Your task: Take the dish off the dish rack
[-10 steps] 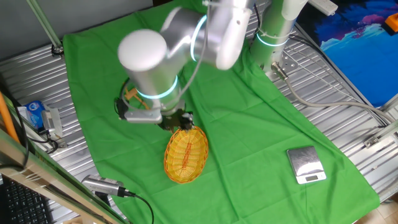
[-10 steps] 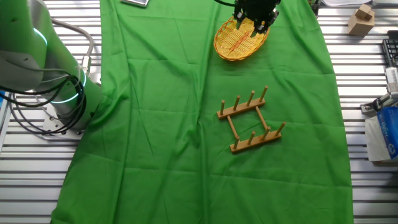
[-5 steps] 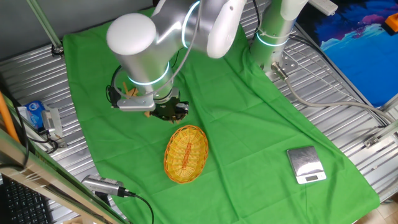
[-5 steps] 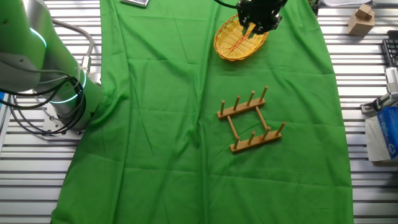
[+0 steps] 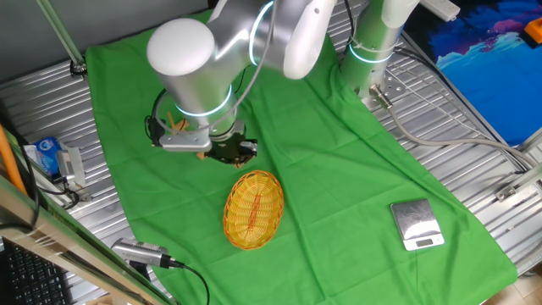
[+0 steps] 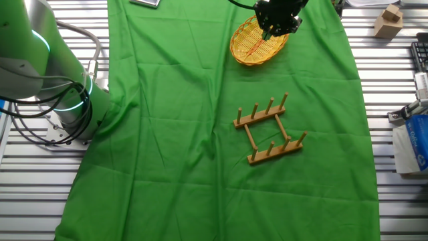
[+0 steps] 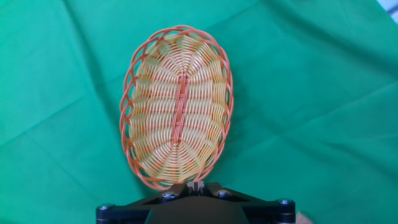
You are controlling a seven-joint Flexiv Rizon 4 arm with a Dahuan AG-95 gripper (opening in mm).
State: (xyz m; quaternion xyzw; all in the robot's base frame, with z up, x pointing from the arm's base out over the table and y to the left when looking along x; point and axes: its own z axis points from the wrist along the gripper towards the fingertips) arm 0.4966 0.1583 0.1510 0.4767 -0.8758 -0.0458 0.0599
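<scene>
Compared with a second ago, the end effector has drawn back a little toward 12 o'clock in the one fixed view, while over the last half second almost nothing has shifted. The yellow-and-orange wicker dish now lies flat on the green cloth, touching nothing but the cloth. In the other fixed view it sits at the 12 o'clock edge of the surface, well apart from the wooden dish rack, which stands with no dish between its pegs near the middle of the cloth. The silver scale rests off at about 4 o'clock from the dish in the one fixed view. From the hand view, the dish fills the centre and the black base of the end effector shows at the bottom edge; the fingers are in sight there, closed together, and nothing appears to be held. Judged from this layout, the task looks essentially done: the dish is off the rack and set down, leaving at most a retreat of the arm.
</scene>
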